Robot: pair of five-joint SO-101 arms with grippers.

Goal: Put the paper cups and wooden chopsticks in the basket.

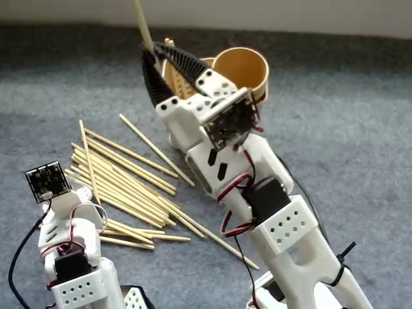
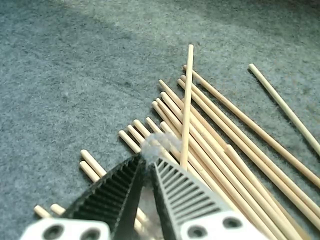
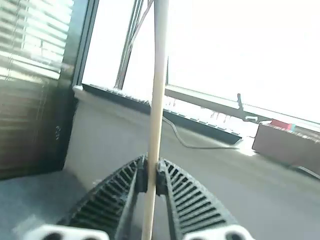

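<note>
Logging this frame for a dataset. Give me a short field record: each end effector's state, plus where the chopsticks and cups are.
left end effector: shut, tips at the chopstick pile
right end effector: shut on a single chopstick, lifted and pointing up
paper cup: beyond the right end effector, mouth toward the high camera
surface: grey carpet

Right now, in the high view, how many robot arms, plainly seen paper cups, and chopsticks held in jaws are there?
Robot arms: 2
Paper cup, plainly seen: 1
Chopstick held in jaws: 1
Total: 4
</note>
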